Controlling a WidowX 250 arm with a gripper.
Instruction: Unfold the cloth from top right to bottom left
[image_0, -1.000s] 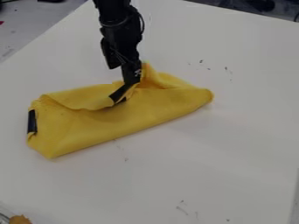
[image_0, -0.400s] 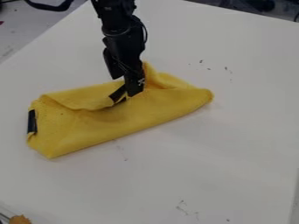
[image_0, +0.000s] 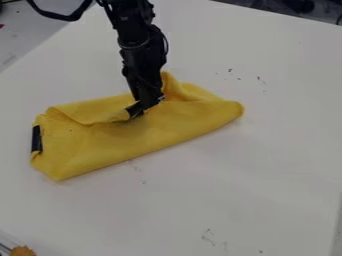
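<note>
Dragging the whole yellow cloth (image_0: 133, 137) toward seven o'clock is risked if it is pinched too deeply by the end effector (image_0: 145, 106), which is partly closed.

The cloth (image_0: 127, 142) lay on the bench (image_0: 267, 160), left of the middle of the view, its long sides running aslant and its right end farther back than its left. A strip (image_0: 37, 139) sat at the cloth's left end. The tool (image_0: 145, 106) was at the cloth's upper fold, between its two ends, with the arm (image_0: 141, 50) behind it. Some marks (image_0: 260, 80) lay on the bench behind and right of the cloth; other marks (image_0: 209, 237) lay well in front of it. A small lump (image_0: 23, 251) was in the near left corner.
</note>
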